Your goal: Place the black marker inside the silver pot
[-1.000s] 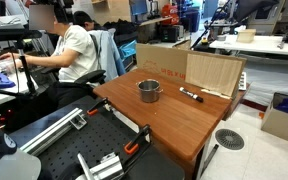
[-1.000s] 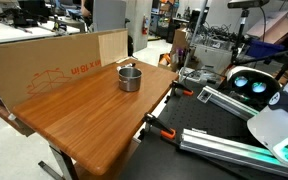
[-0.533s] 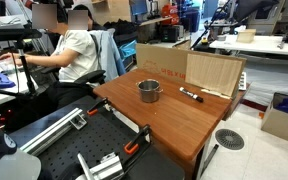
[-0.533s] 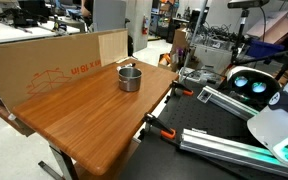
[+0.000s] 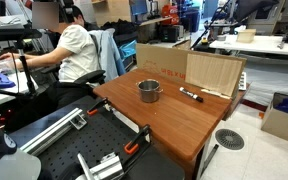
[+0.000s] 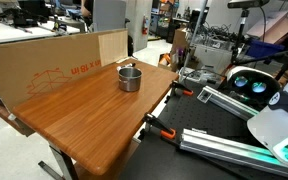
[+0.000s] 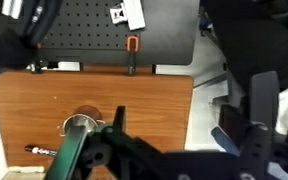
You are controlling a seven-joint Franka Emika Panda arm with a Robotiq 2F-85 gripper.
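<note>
Saw no shift over the last second. Found the black marker (image 5: 191, 96) flat on the bench (image 5: 164, 122), near the silver pot (image 5: 149, 91) but apart from it. Kept the pincer (image 7: 189, 115) spread wide, empty, high above both. Judged the pickup not yet begun.

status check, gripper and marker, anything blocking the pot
gripper open, empty, high above table; black marker flat on table beside silver pot, not touching; nothing seen between them.
</note>
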